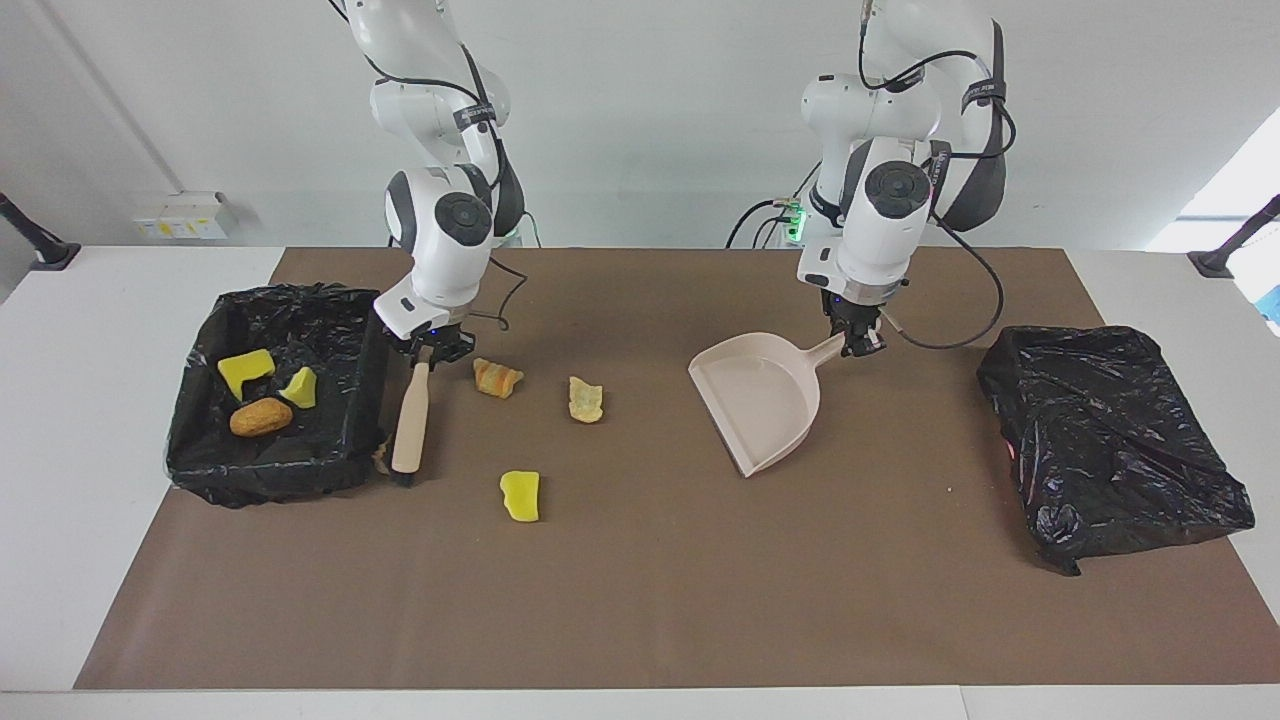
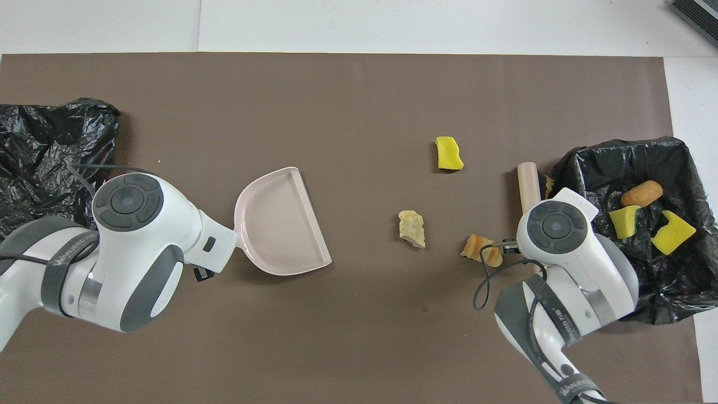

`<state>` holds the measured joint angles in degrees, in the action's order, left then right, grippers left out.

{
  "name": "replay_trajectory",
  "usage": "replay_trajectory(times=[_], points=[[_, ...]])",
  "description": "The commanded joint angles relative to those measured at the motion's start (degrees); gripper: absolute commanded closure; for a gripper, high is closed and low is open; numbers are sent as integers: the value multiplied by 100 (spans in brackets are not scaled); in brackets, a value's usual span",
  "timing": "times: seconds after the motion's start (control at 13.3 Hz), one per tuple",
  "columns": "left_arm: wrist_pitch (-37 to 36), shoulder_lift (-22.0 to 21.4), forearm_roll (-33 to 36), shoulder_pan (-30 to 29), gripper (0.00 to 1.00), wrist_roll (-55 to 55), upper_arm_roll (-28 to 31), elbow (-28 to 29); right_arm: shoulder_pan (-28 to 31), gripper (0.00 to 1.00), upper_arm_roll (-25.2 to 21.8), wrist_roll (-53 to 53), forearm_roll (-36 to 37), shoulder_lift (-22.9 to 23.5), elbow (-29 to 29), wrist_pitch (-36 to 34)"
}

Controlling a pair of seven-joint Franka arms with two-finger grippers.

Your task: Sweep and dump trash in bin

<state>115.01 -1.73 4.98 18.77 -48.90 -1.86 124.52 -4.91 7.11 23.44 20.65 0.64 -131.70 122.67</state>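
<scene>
My right gripper (image 1: 432, 350) is shut on the top of a beige brush (image 1: 412, 410). The brush stands on the mat beside the black-lined bin (image 1: 290, 300). My left gripper (image 1: 860, 342) is shut on the handle of the beige dustpan (image 1: 762, 395), whose mouth faces the trash. Three trash scraps lie on the mat between brush and dustpan: a striped orange lump (image 1: 497, 377), a pale lump (image 1: 586, 399) and a yellow sponge chunk (image 1: 521, 495), the farthest from the robots. A small scrap (image 1: 380, 458) sits by the bristles. The bin holds two yellow chunks (image 1: 245, 372) and an orange-tan lump (image 1: 261, 416).
A crumpled black bag (image 1: 1110, 440) lies at the left arm's end of the brown mat (image 1: 640, 600). In the overhead view the wrists cover both grippers; the brush handle (image 2: 529, 179), dustpan (image 2: 280, 224) and bin (image 2: 622, 148) show.
</scene>
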Motion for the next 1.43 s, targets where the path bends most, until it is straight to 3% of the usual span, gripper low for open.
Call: replay_trajectory(times=[0.0, 0.23, 0.38, 0.83, 1.05, 1.36], points=[[171, -196, 20, 302, 100, 170, 89, 301, -369, 100, 62, -393, -789, 33, 266, -408], [171, -196, 20, 302, 100, 179, 80, 327, -660, 100, 53, -288, -1010, 24, 943, -1244], [171, -196, 11, 302, 100, 240, 89, 336, -442, 100, 10, 27, -923, 33, 971, -1255], [171, -196, 11, 302, 100, 285, 89, 336, 368, 100, 18, 319, 604, 146, 673, -800], [180, -196, 11, 302, 100, 329, 89, 327, 711, 100, 27, 231, 668, 287, 409, -140], [171, -196, 11, 302, 100, 329, 89, 336, 571, 100, 62, 187, 371, 410, 417, -191]])
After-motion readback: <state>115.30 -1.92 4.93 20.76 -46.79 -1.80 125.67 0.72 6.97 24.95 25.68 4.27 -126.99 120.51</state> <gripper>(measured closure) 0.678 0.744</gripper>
